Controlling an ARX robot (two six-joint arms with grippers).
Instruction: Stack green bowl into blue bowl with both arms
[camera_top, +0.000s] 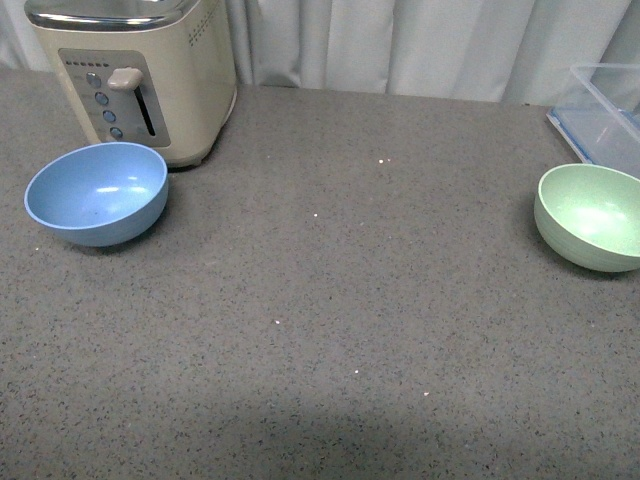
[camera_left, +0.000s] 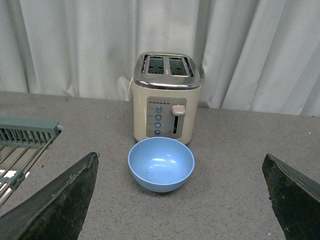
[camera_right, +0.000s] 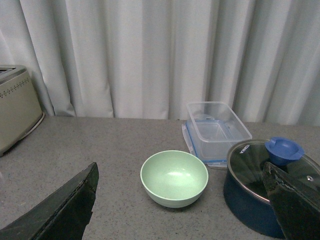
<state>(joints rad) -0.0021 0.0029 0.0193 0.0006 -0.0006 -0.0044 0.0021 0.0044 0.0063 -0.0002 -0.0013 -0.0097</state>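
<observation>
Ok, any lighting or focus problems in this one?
Front view: soft even light, a broad shadow across the near edge of the table, small highlights inside the blue bowl. Left wrist view: toaster sharp, gripper fingers dark and featureless. Right wrist view: green bowl clear, faint reflections on the pot lid.

The blue bowl (camera_top: 97, 193) sits upright and empty just in front of the toaster (camera_top: 140, 70). The green bowl (camera_top: 592, 217), likewise upright, stands far to the toaster's right.
</observation>
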